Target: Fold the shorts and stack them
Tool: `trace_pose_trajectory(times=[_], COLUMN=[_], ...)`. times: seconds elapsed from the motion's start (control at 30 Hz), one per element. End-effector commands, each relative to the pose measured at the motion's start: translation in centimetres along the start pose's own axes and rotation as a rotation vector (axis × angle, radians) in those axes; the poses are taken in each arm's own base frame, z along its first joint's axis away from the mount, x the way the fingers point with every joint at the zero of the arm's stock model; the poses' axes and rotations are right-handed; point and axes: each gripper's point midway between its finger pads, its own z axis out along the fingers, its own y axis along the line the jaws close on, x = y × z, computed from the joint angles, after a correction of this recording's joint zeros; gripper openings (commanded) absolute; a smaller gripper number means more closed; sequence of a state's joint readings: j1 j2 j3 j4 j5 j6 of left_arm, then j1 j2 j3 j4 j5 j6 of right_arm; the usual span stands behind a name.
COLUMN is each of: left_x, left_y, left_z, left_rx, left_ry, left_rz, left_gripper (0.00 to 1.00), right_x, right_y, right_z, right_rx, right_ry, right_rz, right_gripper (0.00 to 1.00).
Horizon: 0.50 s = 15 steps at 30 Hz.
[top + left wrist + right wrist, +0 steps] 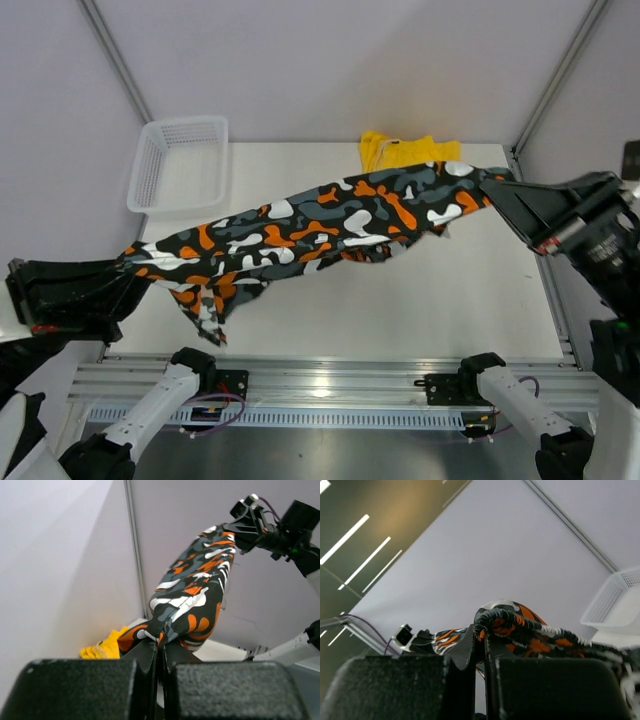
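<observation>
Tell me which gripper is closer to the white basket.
Left. The left gripper is at the near left, just in front of the white basket; the right gripper is far across on the right side. Both pinch the patterned shorts.

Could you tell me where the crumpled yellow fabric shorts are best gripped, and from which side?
Probably the bunched left edge of the yellow fabric shorts, from above: they lie crumpled far back, and the stretched orange-patterned shorts block the front.

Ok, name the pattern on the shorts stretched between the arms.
Patterned shorts: orange, white and grey-teal blotches on black, clearest in the top external view.
</observation>
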<state>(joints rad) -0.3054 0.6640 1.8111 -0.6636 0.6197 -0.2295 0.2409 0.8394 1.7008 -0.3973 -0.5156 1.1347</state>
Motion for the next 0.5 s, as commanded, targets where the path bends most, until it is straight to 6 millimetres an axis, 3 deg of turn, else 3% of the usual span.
trace_pose_trajectory(times=[0.0, 0.03, 0.07, 0.1, 0.13, 0.2, 0.23, 0.27, 0.3, 0.33, 0.37, 0.4, 0.43, 0.47], left_x=[1.3, 0.2, 0.7, 2.0, 2.7, 5.3, 7.2, 11.2, 12.8, 13.7, 19.5, 20.9, 22.4, 25.2], left_y=[2.6, 3.1, 3.8, 5.3, 6.0, 7.9, 9.4, 11.4, 12.5, 13.5, 14.9, 15.6, 16.1, 16.8], left_z=[2.9, 3.0, 3.6, 5.0, 5.7, 6.9, 7.7, 8.1, 8.2, 8.5, 7.9, 7.5, 7.3, 6.8], left_rx=[-0.041, -0.073, -0.093, -0.111, -0.119, -0.175, -0.212, -0.279, -0.320, -0.348, -0.394, -0.412, -0.424, -0.440], left_ry=[0.093, 0.075, 0.095, 0.137, 0.163, 0.236, 0.283, 0.362, 0.386, 0.379, 0.485, 0.496, 0.513, 0.537], left_rz=[-0.096, -0.084, -0.106, -0.143, -0.169, -0.248, -0.286, -0.336, -0.358, -0.363, -0.435, -0.479, -0.512, -0.542], left_gripper=[0.00, 0.00, 0.00, 0.00, 0.00, 0.00, 0.00, 0.00, 0.00, 0.00, 0.00, 0.00, 0.00, 0.00], right_x=[-1.7, -1.8, -2.6, -2.5, -2.8, -2.5, -2.3, -1.9, -1.7, -0.4, 0.1, 0.2, 2.1, 2.9], right_y=[1.0, -1.2, 0.1, -1.5, -4.7, -7.4, -9.5, -12.3, -13.6, -17.1, -18.7, -20.0, -23.9, -25.5], right_z=[-0.2, 1.2, 1.3, 1.9, 4.4, 5.7, 6.6, 7.9, 8.5, 8.8, 9.1, 9.7, 9.3, 9.4], right_rx=[0.048, 0.126, 0.114, 0.183, 0.257, 0.344, 0.388, 0.441, 0.452, 0.514, 0.527, 0.515, 0.579, 0.590], right_ry=[-0.069, -0.040, -0.050, -0.028, 0.009, 0.064, 0.085, 0.113, 0.121, 0.156, 0.166, 0.161, 0.201, 0.218], right_rz=[-0.004, 0.025, 0.002, 0.009, 0.037, 0.046, 0.058, 0.076, 0.073, 0.108, 0.119, 0.119, 0.176, 0.192], right_gripper=[0.00, 0.00, 0.00, 0.00, 0.00, 0.00, 0.00, 0.00, 0.00, 0.00, 0.00, 0.00, 0.00, 0.00])
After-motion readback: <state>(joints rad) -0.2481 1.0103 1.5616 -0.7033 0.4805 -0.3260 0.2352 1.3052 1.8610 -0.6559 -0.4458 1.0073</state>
